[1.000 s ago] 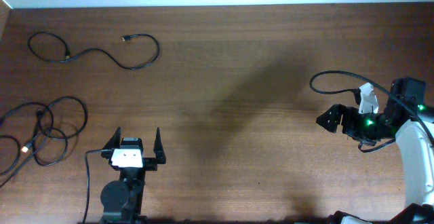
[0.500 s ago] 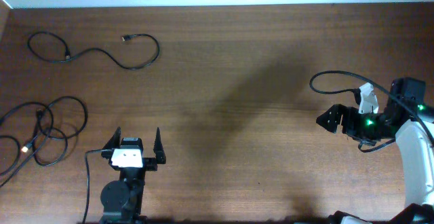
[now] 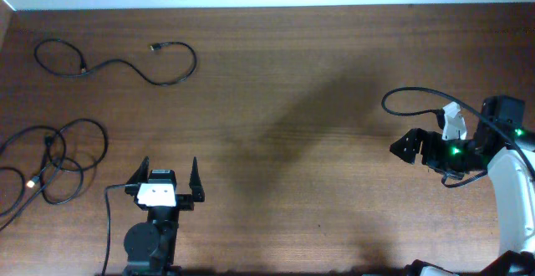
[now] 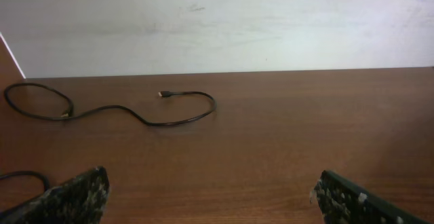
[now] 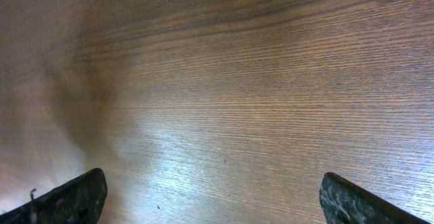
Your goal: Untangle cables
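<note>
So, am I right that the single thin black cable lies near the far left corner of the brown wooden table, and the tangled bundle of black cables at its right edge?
Not quite: the overhead view shows the tangled bundle of black cables at the left edge of the brown wooden table. The single thin black cable is near the far left corner, as you said.

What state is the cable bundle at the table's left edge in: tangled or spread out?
Tangled: in the cable bundle, several loops overlap and cross one another.
</note>
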